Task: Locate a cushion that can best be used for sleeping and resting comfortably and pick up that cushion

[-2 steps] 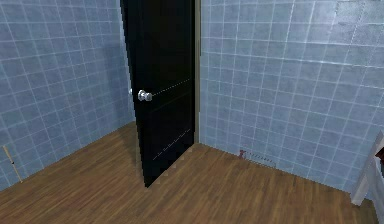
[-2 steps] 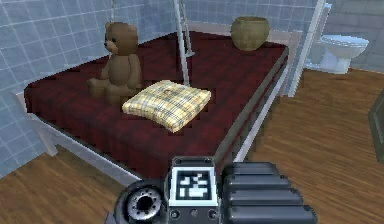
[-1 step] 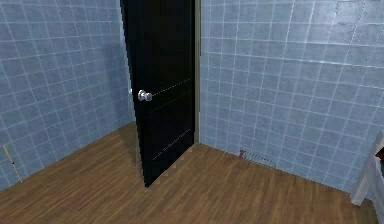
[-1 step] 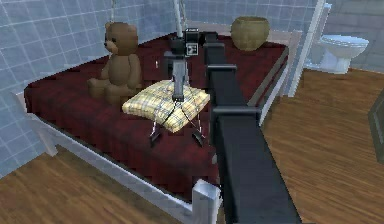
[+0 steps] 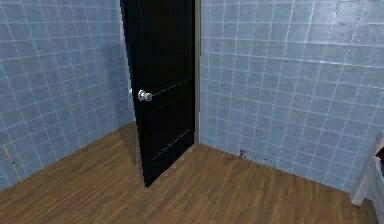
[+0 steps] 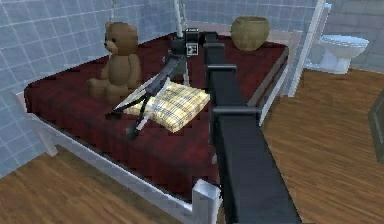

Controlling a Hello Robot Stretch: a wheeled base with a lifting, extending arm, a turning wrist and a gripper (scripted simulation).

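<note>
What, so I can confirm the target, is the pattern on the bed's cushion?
The cushion is yellow plaid; arm side view.

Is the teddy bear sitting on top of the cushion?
No, the teddy bear sits on the red bedcover, beside the yellow cushion.

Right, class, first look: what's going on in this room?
A Stretch robot's arm stretches out over a bed with a dark red checked cover. Its fingers are at a yellow checked cushion that lies on the bed beside a teddy bear. Whether they hold anything cannot be told. Ahead of the robot stands a black door set in blue tiled walls.
</note>
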